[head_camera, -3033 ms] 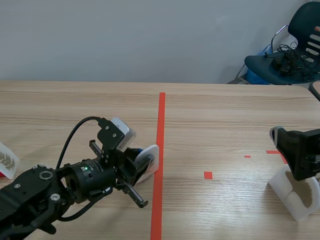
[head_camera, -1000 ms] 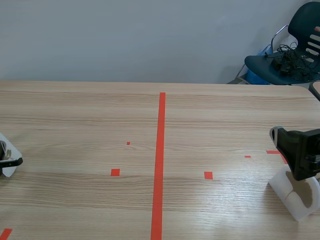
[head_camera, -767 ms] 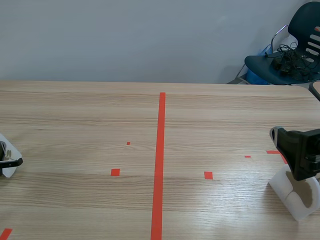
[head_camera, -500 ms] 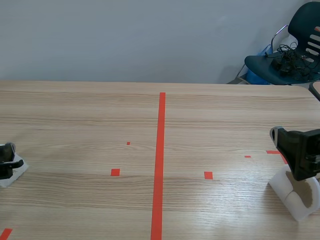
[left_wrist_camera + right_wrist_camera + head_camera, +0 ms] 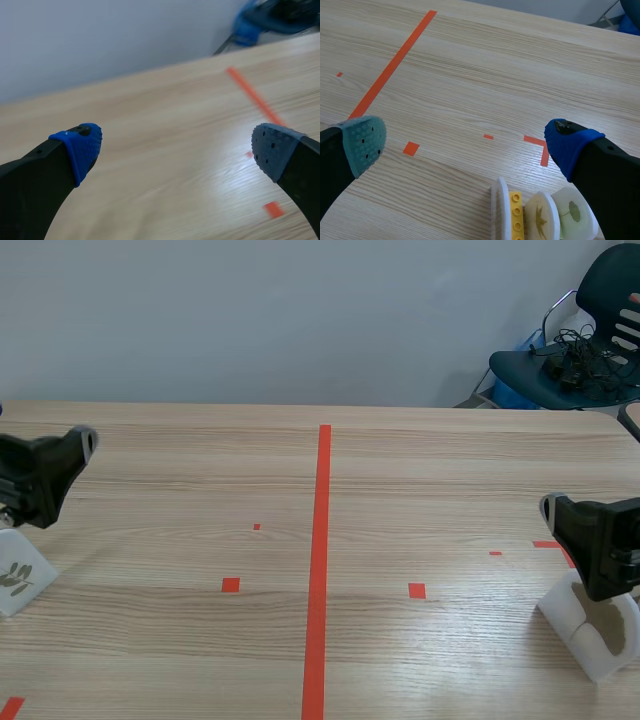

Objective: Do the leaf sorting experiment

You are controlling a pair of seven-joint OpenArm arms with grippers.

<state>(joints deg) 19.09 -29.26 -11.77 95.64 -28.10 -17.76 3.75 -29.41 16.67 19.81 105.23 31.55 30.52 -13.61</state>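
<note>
Gaping wide, the left hand [image 5: 175, 147] shows two thick black fingers capped with dimpled blue pads [image 5: 82, 145], with nothing between them. Ahead of it lies the pale, straight-grained wooden worktop [image 5: 165, 115], crossed by an orange-red tape line [image 5: 252, 95].

The right hand [image 5: 465, 140] is likewise released, one soft dotted pad grey-green and the other blue. Under it, nearer the blue finger, pieces stand side by side: a thin white disc [image 5: 498, 210] on edge, a studded yellow brick [image 5: 516, 215], then two round white discs. One of these [image 5: 540, 217] bears a slender yellowish leaf, the other [image 5: 572, 215] a small oval green leaf.

The scene view shows that group only as a rounded white shape [image 5: 585, 640] at the lower right, half hidden by the black right arm [image 5: 600, 540]. That view alone reveals another white leaf disc [image 5: 16, 578] at the lower left edge, leaning on the worktop and printed with a dark sprig, just below the left arm [image 5: 40, 480]. A dark blue chair [image 5: 600, 310] heaped with black cables [image 5: 572, 352] sits at the upper right.
</note>
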